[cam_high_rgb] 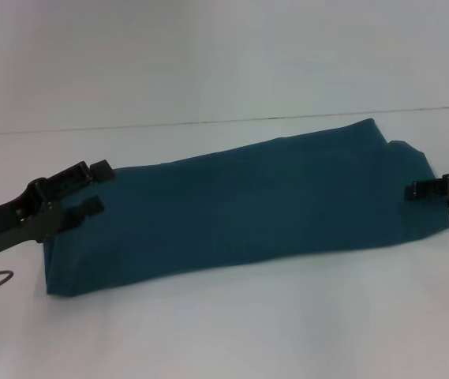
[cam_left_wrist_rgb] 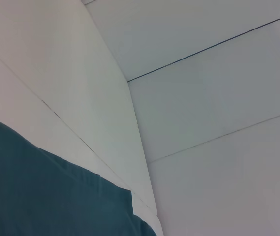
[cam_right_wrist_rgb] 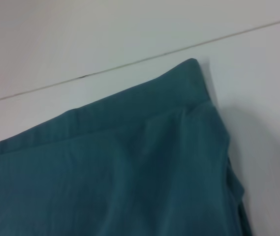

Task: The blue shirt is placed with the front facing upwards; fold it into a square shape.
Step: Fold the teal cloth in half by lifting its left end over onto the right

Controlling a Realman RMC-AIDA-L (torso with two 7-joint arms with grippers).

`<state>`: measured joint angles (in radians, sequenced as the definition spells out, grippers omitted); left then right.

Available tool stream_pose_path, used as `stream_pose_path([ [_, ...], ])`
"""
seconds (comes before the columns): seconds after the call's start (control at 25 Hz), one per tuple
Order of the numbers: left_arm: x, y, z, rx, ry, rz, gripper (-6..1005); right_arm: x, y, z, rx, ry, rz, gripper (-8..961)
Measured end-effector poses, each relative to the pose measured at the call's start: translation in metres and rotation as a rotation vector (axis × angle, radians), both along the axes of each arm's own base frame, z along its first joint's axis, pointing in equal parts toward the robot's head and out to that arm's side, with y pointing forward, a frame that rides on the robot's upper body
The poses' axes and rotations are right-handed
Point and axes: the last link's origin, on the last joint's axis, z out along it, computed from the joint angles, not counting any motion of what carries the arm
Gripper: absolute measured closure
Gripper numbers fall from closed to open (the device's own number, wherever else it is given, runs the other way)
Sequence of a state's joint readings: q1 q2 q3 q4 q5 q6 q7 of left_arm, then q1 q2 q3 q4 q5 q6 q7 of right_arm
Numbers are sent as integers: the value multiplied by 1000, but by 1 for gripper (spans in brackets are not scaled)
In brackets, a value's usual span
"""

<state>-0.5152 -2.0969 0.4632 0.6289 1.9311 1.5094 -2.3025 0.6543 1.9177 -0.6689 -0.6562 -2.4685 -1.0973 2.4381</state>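
- Left gripper (cam_high_rgb: 90, 189) sits at the left short end of the blue shirt (cam_high_rgb: 248, 209), its two black fingers spread apart, one over the far corner and one lower in the picture; whether cloth lies between them I cannot tell.
- Right gripper (cam_high_rgb: 411, 190) reaches in at the opposite short end, its tip past the edge, over the cloth; only its dark tip shows, so I cannot tell how its fingers stand.
- Between them the shirt lies on the white table (cam_high_rgb: 224, 332) as a long, narrow band running left to right, plain blue side up, no lettering or collar showing.
- At the right end, layered folds and a small bulge (cam_right_wrist_rgb: 228, 162) suggest the sleeve or hem is tucked unevenly there.
- Judging from this, the lengthwise folds are made and folding end over end remains.
- To do that well, each gripper should pinch all layers at its end, lift only slightly, carry the end across evenly, and line the edges up before letting go, so the stack keeps square.
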Motion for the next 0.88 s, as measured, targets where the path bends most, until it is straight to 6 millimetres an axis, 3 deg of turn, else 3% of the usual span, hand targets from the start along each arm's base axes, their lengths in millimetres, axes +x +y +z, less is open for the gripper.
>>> stream_pose_path([
  [0.32, -1, 0, -2, -2, -3, 9, 88, -10, 6, -24, -44, 23, 18, 59],
  [0.72, 0, 1, -3, -1, -2, 8, 89, -15, 3, -6, -48, 50, 15, 61],
  [0.88, 1, 2, -3, -1, -2, 6, 89, -14, 3, -5, -48, 52, 2, 175],
])
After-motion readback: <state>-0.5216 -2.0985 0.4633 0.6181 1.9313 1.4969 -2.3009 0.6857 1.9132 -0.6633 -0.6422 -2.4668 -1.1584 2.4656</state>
